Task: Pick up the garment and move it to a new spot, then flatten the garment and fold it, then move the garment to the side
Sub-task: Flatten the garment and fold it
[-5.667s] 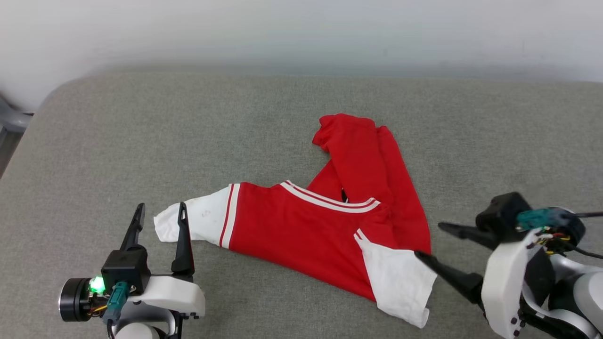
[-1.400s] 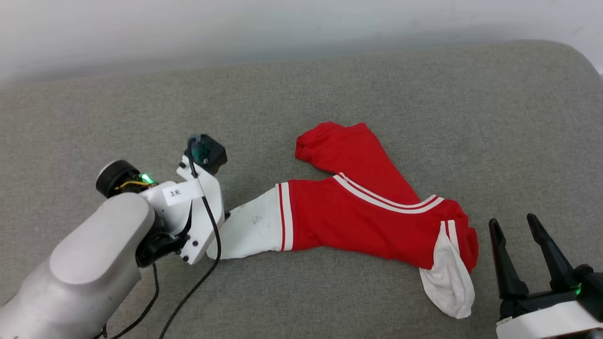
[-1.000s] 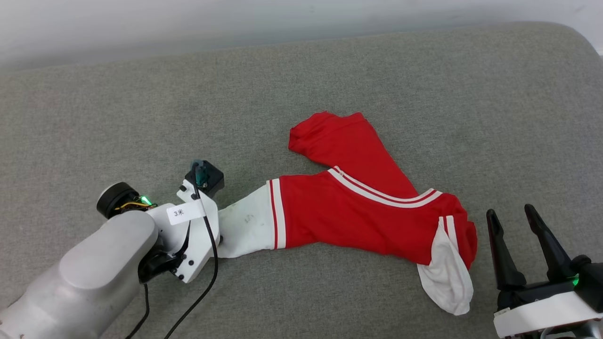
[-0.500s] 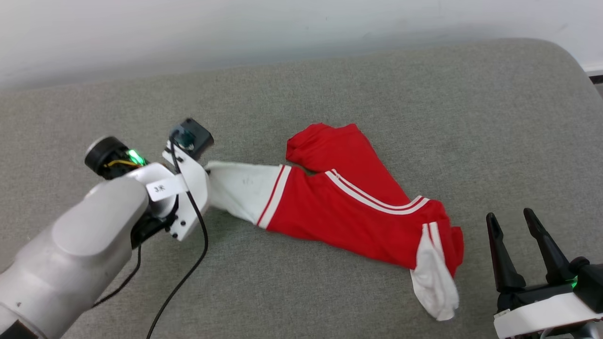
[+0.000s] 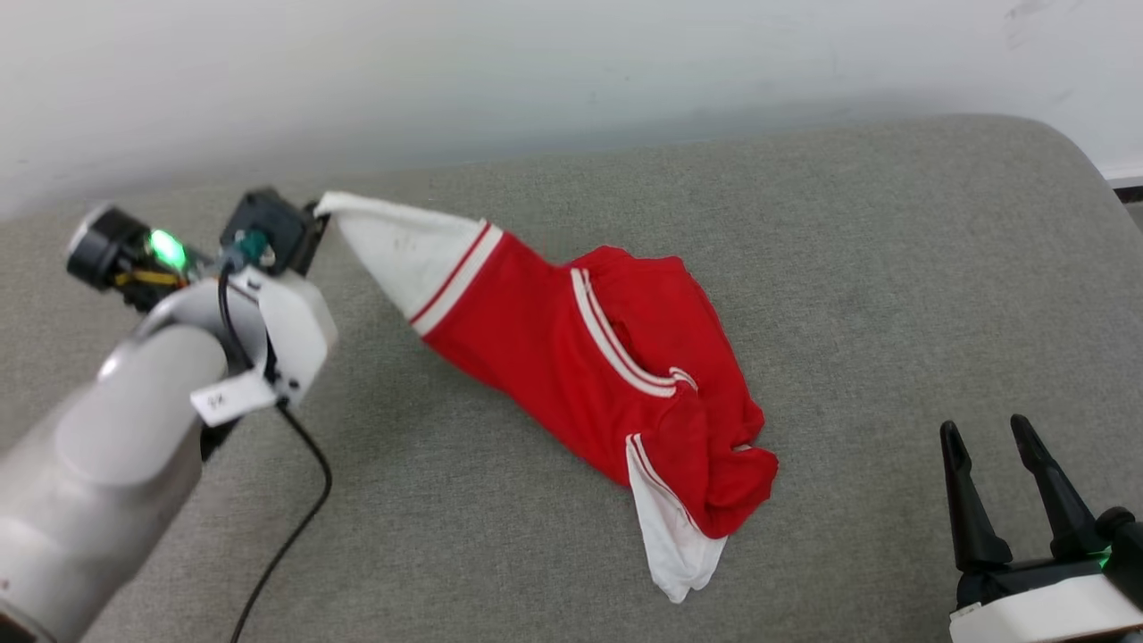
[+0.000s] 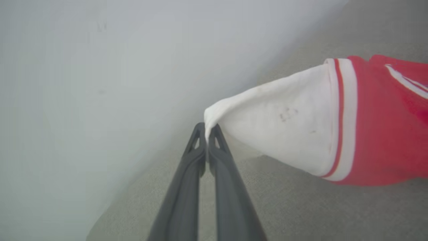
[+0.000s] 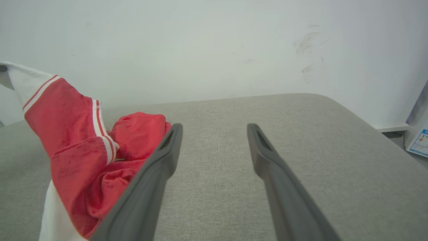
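**Mia:** What has changed?

**Ben:** The left gripper has gone up and back toward the wall. It has pulled the shirt along with it. A moment ago the shirt lay low on the grey cushion. Now one end is up in the air.

**Mia:** Is the left gripper holding it tight?

**Ben:** Yes. Its two fingers are pressed together, and the tip of the white sleeve is pinched between them.

**Mia:** Where is the rest of the shirt?

**Ben:** The red part slopes down from that sleeve to the middle of the cushion. The low end sits there in a bunch, with the other white sleeve poking out under it.

**Mia:** And the right gripper?

**Ben:** It waits above the cushion at the near right, apart from the shirt. Its fingers are spread and it holds nothing.

**Mia:** Which step is this?

**Ben:** I think it is the first one: pick the shirt up and take it to a new spot. Nothing is flat or folded yet.

**Mia:** What comes next?

**Ben:** I guess the left gripper will soon open and let the sleeve down, with the bunched end still on the cushion. After that, the right gripper will likely have to help spread it out.
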